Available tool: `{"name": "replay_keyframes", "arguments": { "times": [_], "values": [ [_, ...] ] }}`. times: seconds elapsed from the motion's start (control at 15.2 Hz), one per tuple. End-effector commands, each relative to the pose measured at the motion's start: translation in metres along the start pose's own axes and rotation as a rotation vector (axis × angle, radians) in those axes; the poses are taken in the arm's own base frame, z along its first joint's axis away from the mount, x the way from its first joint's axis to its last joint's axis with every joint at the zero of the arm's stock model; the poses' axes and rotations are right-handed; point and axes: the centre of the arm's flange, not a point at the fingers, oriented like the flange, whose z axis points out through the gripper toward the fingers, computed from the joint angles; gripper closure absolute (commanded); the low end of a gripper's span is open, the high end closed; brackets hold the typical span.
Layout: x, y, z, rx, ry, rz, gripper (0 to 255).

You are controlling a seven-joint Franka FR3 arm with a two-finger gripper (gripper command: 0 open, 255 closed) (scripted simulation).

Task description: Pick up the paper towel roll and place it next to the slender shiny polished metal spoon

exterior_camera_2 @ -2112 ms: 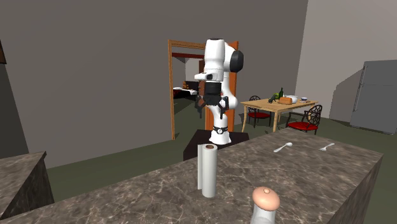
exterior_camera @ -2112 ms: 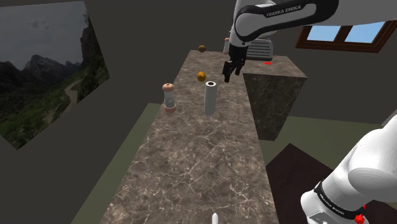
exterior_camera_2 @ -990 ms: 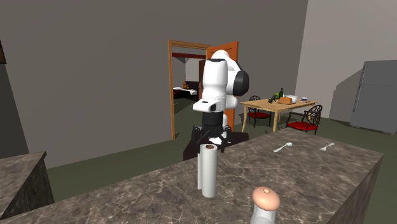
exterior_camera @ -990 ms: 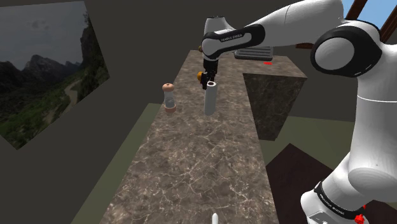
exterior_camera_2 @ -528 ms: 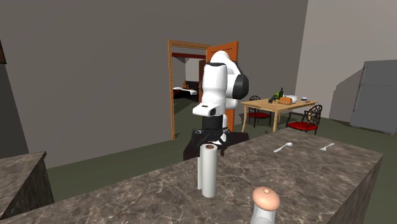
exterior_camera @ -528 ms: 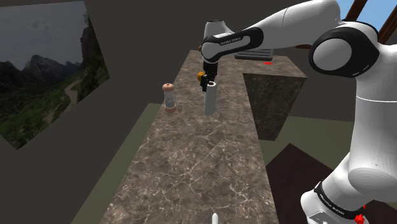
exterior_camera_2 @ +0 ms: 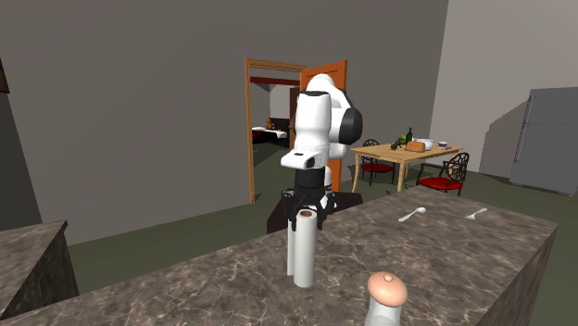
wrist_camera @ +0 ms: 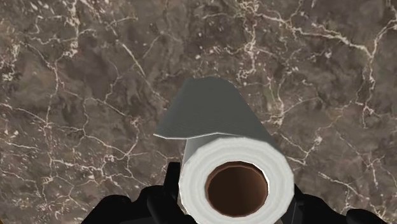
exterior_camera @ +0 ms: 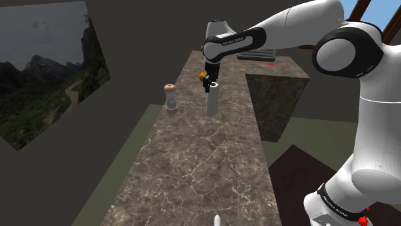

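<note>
The paper towel roll [exterior_camera: 212,101] is a tall white cylinder standing upright on the brown marbled counter [exterior_camera: 199,167]. My black gripper [exterior_camera: 211,84] comes down over its top end and is shut on it. From across the counter, the roll [exterior_camera_2: 302,252] stands near the front and the gripper [exterior_camera_2: 306,216] clasps its upper rim. In the wrist view the roll [wrist_camera: 216,118] with its brown core sits between the fingers [wrist_camera: 159,200], which press against its sides at the gripper [wrist_camera: 233,202]. A slim pale spoon [exterior_camera_2: 412,214] lies far along the counter, toward the second exterior view's right.
A shaker with a brown cap [exterior_camera: 170,97] stands to the shoulder view's left of the roll and shows close up as the shaker [exterior_camera_2: 386,298]. An orange object [exterior_camera: 202,76] lies just beyond the gripper. Another utensil [exterior_camera_2: 475,214] lies past the spoon. A level brown marbled counter [exterior_camera: 279,90] adjoins on the right.
The fingers have closed onto the top of the roll over the last half second. The arm has barely moved, and the roll still stands on the counter.
</note>
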Motion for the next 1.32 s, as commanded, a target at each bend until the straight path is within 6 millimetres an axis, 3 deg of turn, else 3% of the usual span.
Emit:
{"name": "replay_keyframes", "arguments": {
  "times": [0.0,0.26,1.25],
  "values": [
    [0.0,0.001,0.001,-0.001,-0.001,0.001,255],
    [0.0,0.001,0.001,-0.001,-0.001,0.001,255],
    [0.004,0.006,-0.078,-0.001,-0.001,0.001,255]
  ]
}}
